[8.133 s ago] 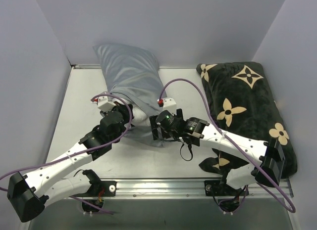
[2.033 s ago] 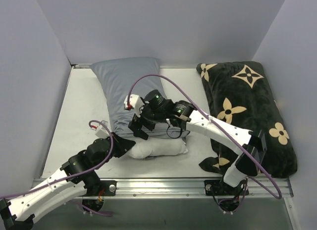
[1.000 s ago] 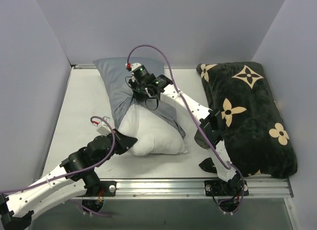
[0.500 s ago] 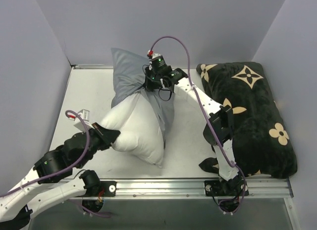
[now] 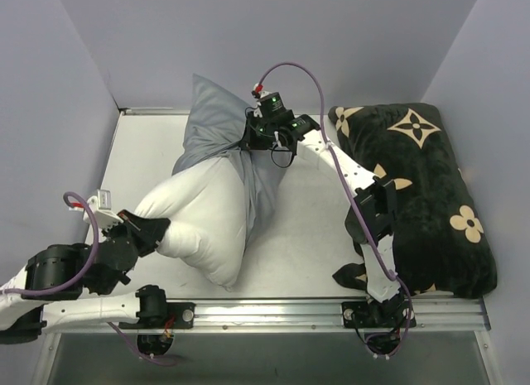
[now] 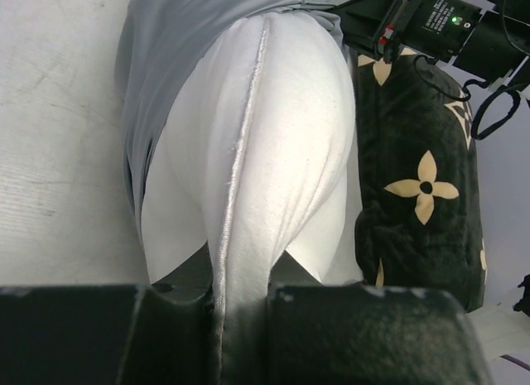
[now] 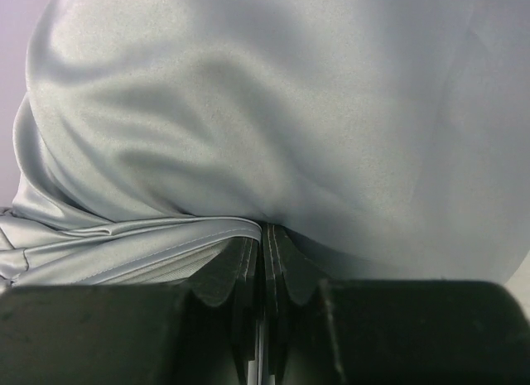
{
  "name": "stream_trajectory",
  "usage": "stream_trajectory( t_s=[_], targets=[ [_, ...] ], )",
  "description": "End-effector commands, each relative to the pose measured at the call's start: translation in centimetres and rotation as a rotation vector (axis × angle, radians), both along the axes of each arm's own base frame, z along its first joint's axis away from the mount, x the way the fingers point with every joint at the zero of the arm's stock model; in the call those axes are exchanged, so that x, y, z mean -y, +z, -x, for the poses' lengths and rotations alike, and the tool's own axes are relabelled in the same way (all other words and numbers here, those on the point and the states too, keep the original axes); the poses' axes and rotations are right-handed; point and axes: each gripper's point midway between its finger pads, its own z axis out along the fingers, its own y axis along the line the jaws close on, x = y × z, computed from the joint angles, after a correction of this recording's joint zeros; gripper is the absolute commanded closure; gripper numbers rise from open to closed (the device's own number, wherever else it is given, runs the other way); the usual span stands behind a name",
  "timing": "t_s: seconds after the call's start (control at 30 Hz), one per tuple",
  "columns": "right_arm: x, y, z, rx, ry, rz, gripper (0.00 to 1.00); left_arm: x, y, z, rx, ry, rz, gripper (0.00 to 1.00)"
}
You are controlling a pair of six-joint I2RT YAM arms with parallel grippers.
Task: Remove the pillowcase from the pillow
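Note:
The white pillow (image 5: 203, 219) stretches from the table's middle toward the near left, and most of it shows outside the cloth. My left gripper (image 5: 156, 229) is shut on its near corner; in the left wrist view the white seam (image 6: 248, 153) runs down between the fingers at the gripper (image 6: 241, 319). The blue-grey pillowcase (image 5: 217, 120) is bunched at the back, with a flap hanging over the pillow's far end. My right gripper (image 5: 248, 141) is shut on that bunch. Its wrist view is filled with the pillowcase (image 7: 290, 112), pinched at the gripper (image 7: 265, 244).
A black cushion with tan flower motifs (image 5: 422, 186) lies along the right side, also seen in the left wrist view (image 6: 414, 178). Grey walls close the back and both sides. A metal rail (image 5: 273, 306) runs along the near edge.
My left gripper has pulled the pillow further to the near left, so more white shows. The right gripper stays at the back with the pillowcase bunched higher.

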Motion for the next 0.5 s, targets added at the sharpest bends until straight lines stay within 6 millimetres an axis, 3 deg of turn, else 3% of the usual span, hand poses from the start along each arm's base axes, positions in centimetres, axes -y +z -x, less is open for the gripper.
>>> stream_trajectory(
  t_s=[0.0,0.1,0.13,0.2,0.23,0.27,0.33,0.37,0.4,0.43,0.47],
  targets=[
    [15.8,-2.5,-8.6,0.171,-0.484,0.369,1.0,-7.7,2.2,-1.6,0.183,0.201,-0.138,1.0],
    [14.3,-1.9,-7.8,0.207,-0.437,0.346,1.0,-5.0,3.4,-1.9,0.212,0.127,-0.209,1.0],
    [13.7,-1.8,-7.5,0.209,-0.418,0.342,1.0,-3.9,3.6,-2.0,0.224,0.102,-0.37,1.0],
    [13.4,-2.2,-7.3,0.203,-0.4,0.349,1.0,-3.4,4.4,-2.2,0.198,0.117,-0.478,1.0],
    [13.6,-2.3,-7.3,0.197,-0.404,0.348,1.0,-2.1,4.3,-2.6,0.178,0.134,-0.574,1.0],
    [13.5,-2.6,-7.3,0.189,-0.399,0.346,1.0,-3.0,4.3,-3.3,0.139,0.223,-0.625,1.0],
    [13.4,-2.9,-7.0,0.175,-0.389,0.338,1.0,-1.9,4.2,-4.4,0.089,0.236,-0.737,1.0],
    [13.3,-3.0,-6.9,0.172,-0.382,0.339,1.0,-2.5,4.2,-5.0,0.063,0.279,-0.763,1.0],
    [13.3,-3.1,-6.9,0.169,-0.377,0.341,1.0,-0.6,4.5,-6.3,0.066,0.265,-0.666,1.0],
    [13.2,-3.3,-6.9,0.166,-0.368,0.344,1.0,-0.6,3.5,-6.9,0.051,0.185,-0.787,1.0],
    [13.2,-3.2,-6.8,0.164,-0.363,0.347,1.0,-2.5,3.1,-8.4,0.009,0.248,-0.774,1.0]
  ],
)
